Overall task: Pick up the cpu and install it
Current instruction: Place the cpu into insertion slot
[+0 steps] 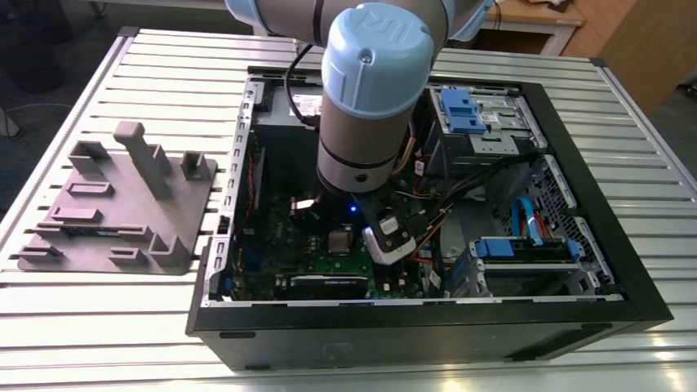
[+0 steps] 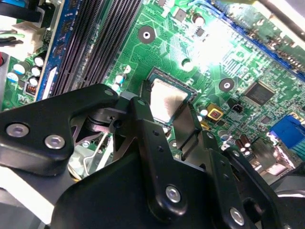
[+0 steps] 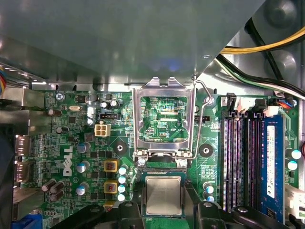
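Clamping cpu [image 3: 163, 195] by two edges, tool [image 3: 163, 190] sits low over motherboard [image 3: 71, 126]; hinged frame [image 3: 138, 119] open alongside.

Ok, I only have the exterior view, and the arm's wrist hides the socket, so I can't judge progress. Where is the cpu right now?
Observer: In the first wrist view the cpu lies flat at the socket opening on the motherboard, right at the gripper. I cannot tell whether it is fully seated.
Operator: Is the retention frame closed over it?
Observer: No. The metal socket frame is swung open, off the cpu, and bare board shows through its window.
Operator: And the lever?
Observer: The wire lever is released and runs alongside the open frame.
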